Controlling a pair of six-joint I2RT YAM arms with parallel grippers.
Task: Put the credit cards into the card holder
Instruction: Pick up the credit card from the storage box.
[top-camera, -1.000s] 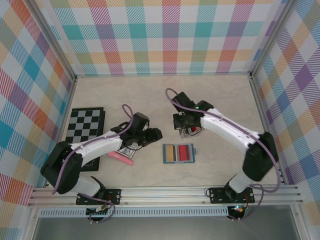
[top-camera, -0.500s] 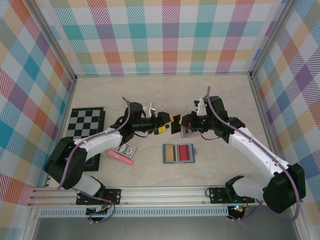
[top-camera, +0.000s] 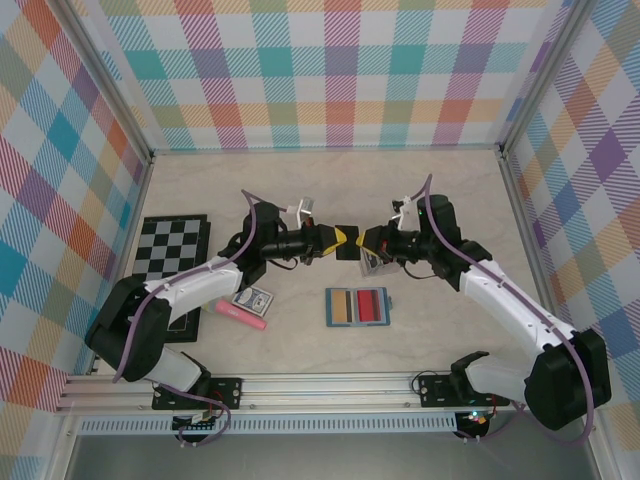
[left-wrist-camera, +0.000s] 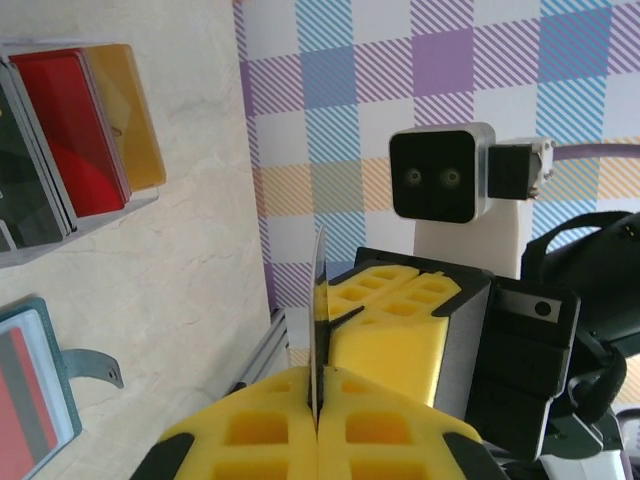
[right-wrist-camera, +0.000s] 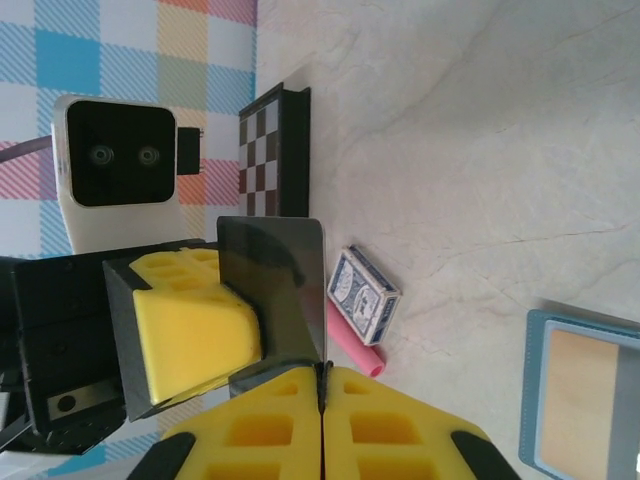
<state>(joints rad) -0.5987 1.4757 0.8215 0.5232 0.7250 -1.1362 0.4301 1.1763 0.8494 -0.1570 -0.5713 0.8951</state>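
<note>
thin black plastic credit card (top-camera: 350, 246) held above the beige table (top-camera: 300, 185) – left gripper (top-camera: 340, 239) and right gripper (top-camera: 367, 241) both clamped on it; open teal-blue fold-over card holder (top-camera: 329, 307) lies flat nearby, toward the arm bases.

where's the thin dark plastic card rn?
Top view, centre: thin dark plastic card held mid-air between left gripper and right gripper, both shut on it, behind the open teal card holder.
</note>
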